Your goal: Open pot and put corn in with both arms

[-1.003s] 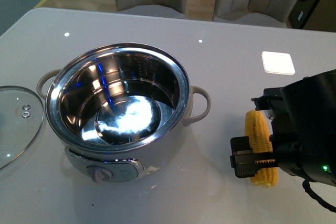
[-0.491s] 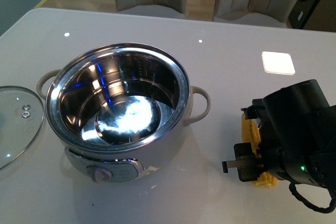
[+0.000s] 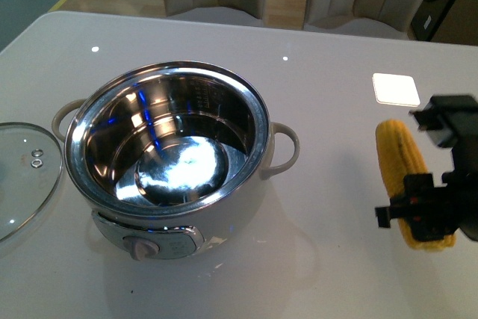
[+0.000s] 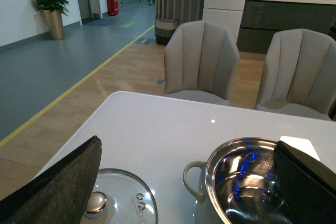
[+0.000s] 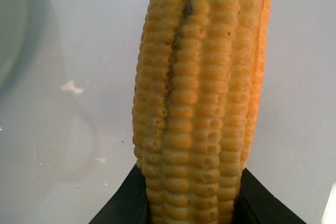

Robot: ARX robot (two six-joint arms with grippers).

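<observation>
The cream-white pot (image 3: pixel 168 158) stands open at the table's middle left, its shiny steel bowl empty; it also shows in the left wrist view (image 4: pixel 247 182). My right gripper (image 3: pixel 427 211) is at the right edge of the front view, shut on the yellow corn (image 3: pixel 407 177), which it holds above the table to the right of the pot. In the right wrist view the corn (image 5: pixel 197 98) fills the frame between the black fingers (image 5: pixel 121 208). My left gripper (image 4: pixel 189 192) is open and empty, held high up, short of the glass lid and the pot; it does not show in the front view.
The glass lid (image 3: pixel 22 177) lies flat on the table left of the pot, also in the left wrist view (image 4: pixel 113 200). A white square (image 3: pixel 395 89) lies at the back right. Two grey chairs (image 4: pixel 202 61) stand behind the white table (image 3: pixel 321 80).
My right gripper has lifted the corn and moved it right and slightly back, away from the pot. The pot and lid have not moved.
</observation>
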